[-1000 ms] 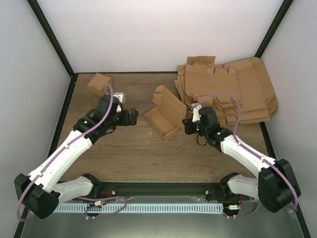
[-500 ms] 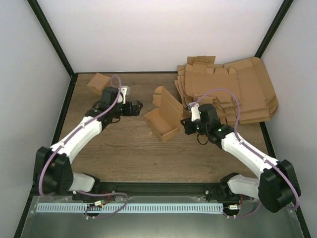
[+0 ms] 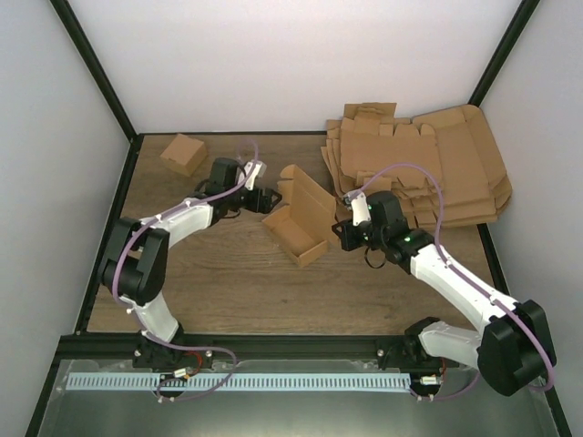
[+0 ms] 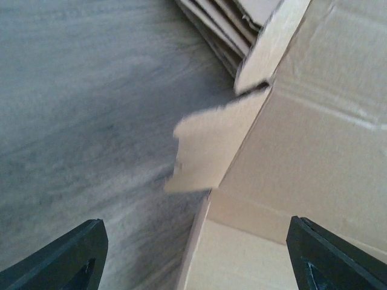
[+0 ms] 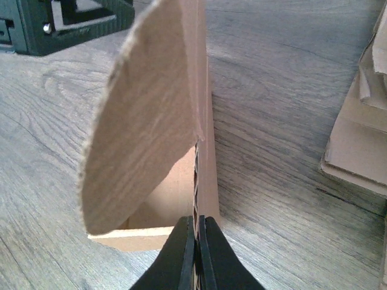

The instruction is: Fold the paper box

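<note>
The paper box [image 3: 301, 225] is a half-folded brown tray with raised flaps at the table's middle. My right gripper [image 3: 344, 233] is shut on the box's right wall; in the right wrist view its fingertips [image 5: 196, 254] pinch the corrugated edge of the wall [image 5: 202, 151], with a rounded flap [image 5: 139, 121] standing to the left. My left gripper [image 3: 270, 196] is open at the box's back left corner. In the left wrist view [image 4: 196, 266] its fingers are spread wide, with a box wall [image 4: 302, 151] and a small tab [image 4: 205, 151] between them, not touching.
A small closed brown box [image 3: 183, 153] sits at the back left. A stack of flat cardboard blanks [image 3: 428, 168] lies at the back right, close behind my right arm, and shows in the left wrist view [image 4: 224, 24]. Black frame posts edge the table.
My left arm has swung right and stretched out, bringing its open gripper from the left up to the box. The right gripper has kept its hold; the box shifted slightly.
</note>
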Action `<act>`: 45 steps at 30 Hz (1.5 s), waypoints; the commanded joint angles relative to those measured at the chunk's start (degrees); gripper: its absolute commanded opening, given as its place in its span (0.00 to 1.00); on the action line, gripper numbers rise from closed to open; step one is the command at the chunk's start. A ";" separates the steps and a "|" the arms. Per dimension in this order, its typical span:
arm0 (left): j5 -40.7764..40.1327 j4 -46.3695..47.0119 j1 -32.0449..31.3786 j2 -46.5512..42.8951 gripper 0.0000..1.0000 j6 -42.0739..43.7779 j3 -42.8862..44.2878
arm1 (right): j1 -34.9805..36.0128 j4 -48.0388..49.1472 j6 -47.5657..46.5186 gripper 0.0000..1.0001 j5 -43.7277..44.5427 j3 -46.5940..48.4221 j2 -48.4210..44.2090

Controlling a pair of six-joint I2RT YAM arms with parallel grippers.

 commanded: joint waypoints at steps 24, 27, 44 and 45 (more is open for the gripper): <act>16.58 -6.68 2.94 14.47 0.43 12.71 17.86 | 0.29 -0.65 -0.67 0.02 -1.84 4.36 2.54; 16.17 -5.33 2.25 12.36 0.39 12.22 15.68 | 0.29 -0.60 -0.66 0.02 -1.15 4.65 3.55; -11.87 -10.57 -7.67 3.77 0.04 8.76 12.15 | 0.29 0.25 1.49 0.05 5.20 5.67 6.80; -13.52 -10.09 -8.16 2.99 0.04 7.84 11.30 | 0.29 0.77 1.99 0.06 5.62 5.46 7.00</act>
